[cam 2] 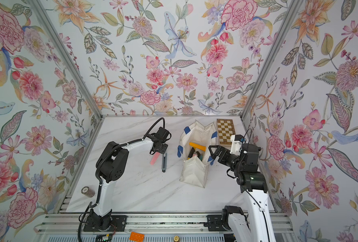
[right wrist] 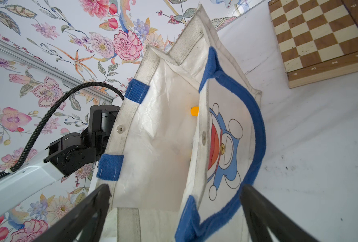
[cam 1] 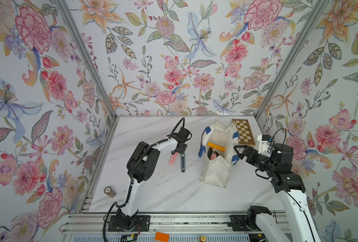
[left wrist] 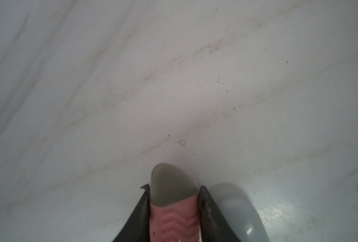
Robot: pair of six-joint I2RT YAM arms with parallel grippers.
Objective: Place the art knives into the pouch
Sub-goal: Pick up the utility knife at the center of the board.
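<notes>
Low at the frame's left, lying on the marble table (cam 1: 152,192), a small brown spool (cam 1: 109,191). At mid-frame, left gripper (cam 1: 178,152) clamped narrowly on the pink art knife (cam 1: 173,159), grey-capped end hanging downward, seemingly just clear of the surface, though hard to judge. Flat on the table just right of it, a dark grey tool (cam 1: 182,162). Right of centre, pouch (cam 1: 215,174) standing open-mouthed, yellow and dark items inside. Right gripper (cam 1: 237,153) spread wide at its blue-strapped rim, gripping nothing. Furthest back, a little apart from the pouch, chessboard (cam 1: 243,131).
</notes>
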